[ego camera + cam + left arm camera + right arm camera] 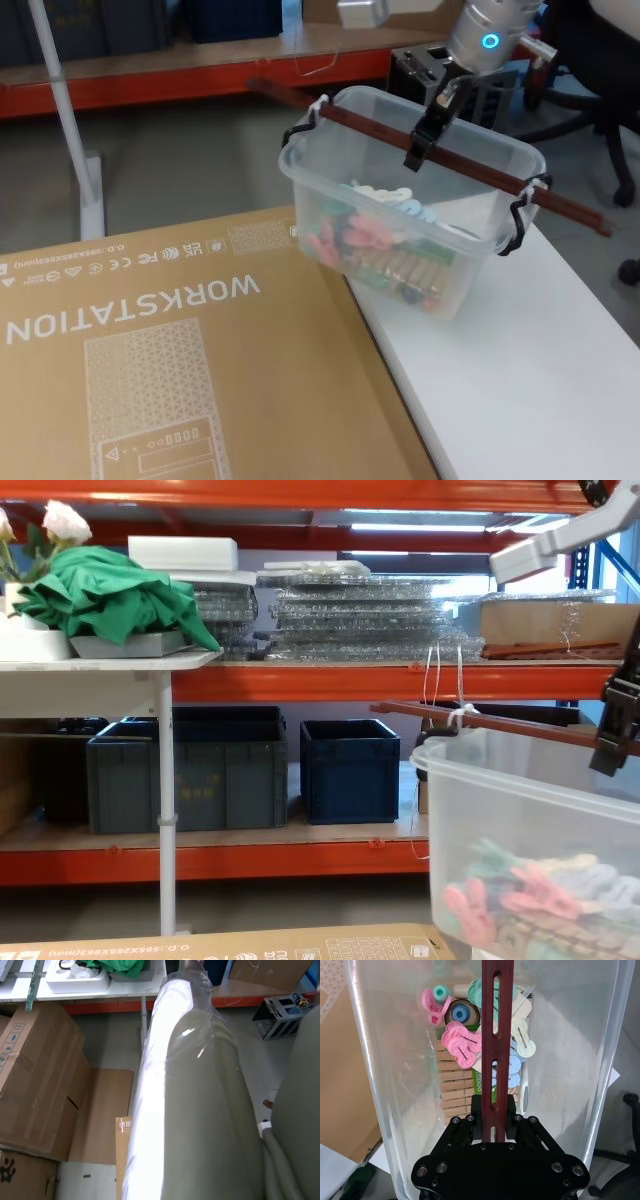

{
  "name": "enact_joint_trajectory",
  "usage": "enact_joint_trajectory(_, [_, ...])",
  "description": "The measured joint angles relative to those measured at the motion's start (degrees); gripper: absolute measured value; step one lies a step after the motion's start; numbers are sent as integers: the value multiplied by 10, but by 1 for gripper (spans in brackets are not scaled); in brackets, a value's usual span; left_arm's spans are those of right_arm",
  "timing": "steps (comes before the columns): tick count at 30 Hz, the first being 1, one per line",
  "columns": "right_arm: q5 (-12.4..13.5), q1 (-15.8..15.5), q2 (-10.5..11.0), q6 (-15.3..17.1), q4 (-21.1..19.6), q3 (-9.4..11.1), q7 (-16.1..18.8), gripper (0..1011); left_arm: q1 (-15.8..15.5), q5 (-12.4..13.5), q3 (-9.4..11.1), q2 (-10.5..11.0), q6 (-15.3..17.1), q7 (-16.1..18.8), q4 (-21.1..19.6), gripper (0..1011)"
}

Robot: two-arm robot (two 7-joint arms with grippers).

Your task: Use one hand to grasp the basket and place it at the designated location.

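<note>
The right hand [425,135] is pinched on the reddish-brown bar handle [470,165] of the basket [400,215], gripping near the bar's middle, its black fingers pressed against both sides of the slotted strip as the right wrist view shows; the basket hangs tilted in the air, its lower corner over the far part of the white tabletop [520,370] and just beside the large cardboard box [170,350] marked WORKSTATION.

The chief risk is the tilt — the bar sits at a slant and the tub leans with it, so the colourful pegs [375,250] have gathered toward the low side; a quick swing could shift that load further and twist the thin bar within the fingers, or pull it against the black end fittings [520,215]; if the grip slides along the bar, the basket would tip more steeply and might spill. A low descent risks catching the tub's bottom corner on the box's edge or the tabletop's rim.

Around it: an orange shelf rack [300,680] with dark blue crates [340,770] beyond, a white pole [65,110] on the left, and an office chair [600,110] on the right — none between the basket and the tabletop; the cardboard box is the nearest obstruction.

The left arm [200,1110] lies wrapped in plastic sheeting, idle; its hand I cannot tell.
</note>
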Motion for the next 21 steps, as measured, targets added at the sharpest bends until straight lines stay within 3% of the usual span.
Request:
enact_joint_trajectory(11, [-2,-5,14,30,32,19,4,240,0,0,0,0,0,0,0,0])
enact_joint_trajectory(21, [-7,-9,17,39,88,31,12,240,0,0,0,0,0,0,0,0])
